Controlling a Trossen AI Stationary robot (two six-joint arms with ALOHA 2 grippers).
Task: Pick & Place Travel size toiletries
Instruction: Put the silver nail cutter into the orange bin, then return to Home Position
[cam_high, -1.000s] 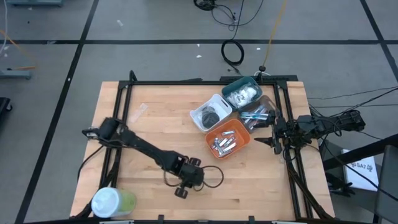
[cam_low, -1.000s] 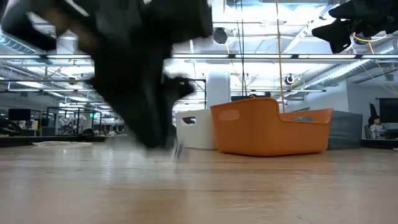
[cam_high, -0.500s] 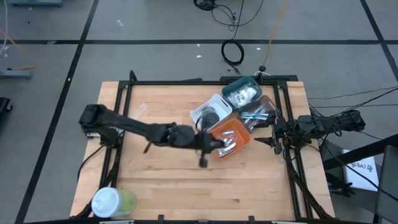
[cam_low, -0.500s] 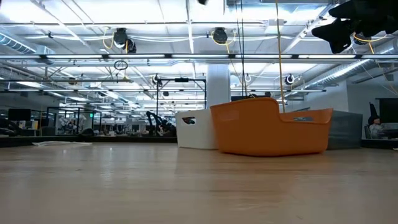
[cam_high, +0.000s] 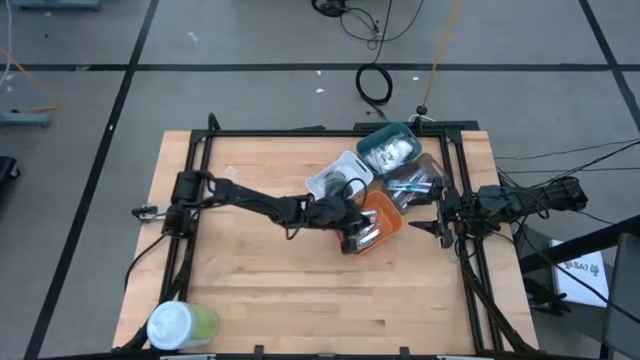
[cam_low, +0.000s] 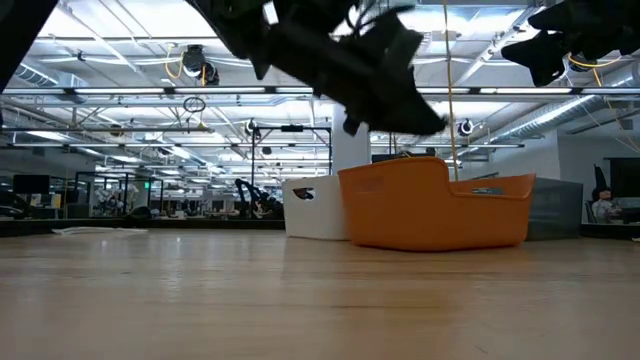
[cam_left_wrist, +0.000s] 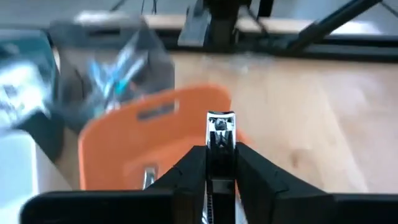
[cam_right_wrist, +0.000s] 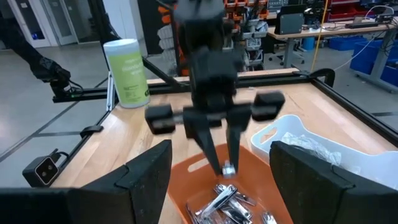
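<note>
My left gripper (cam_high: 352, 240) hangs over the orange bin (cam_high: 391, 212), shut on a small silver toiletry piece (cam_left_wrist: 221, 134). More silver pieces (cam_right_wrist: 221, 202) lie inside that bin. The right wrist view shows the same gripper (cam_right_wrist: 225, 163) from the front, the silver piece at its tips. My right gripper (cam_high: 432, 212) waits open at the table's right edge, raised and facing the bins. My left gripper pinches the silver piece between its two fingers; the piece's free end (cam_left_wrist: 221, 123) sticks out past the fingertips. The fingers slant downward, coming from the table's left. The piece is lifted clear, above the near left part of the orange bin.
A white bin (cam_high: 335, 180), a teal bin (cam_high: 390, 150) and a dark bin (cam_high: 415, 185) with blue-white sticks stand clustered behind the orange one. A large white-and-green cylinder (cam_high: 180, 325) stands at the near left corner. Bare wood lies between.
My left gripper has swung from the near middle of the table toward the far right, rising to above the orange bin. It has tipped from pointing steeply down to slanting forward, carrying the silver piece along.
</note>
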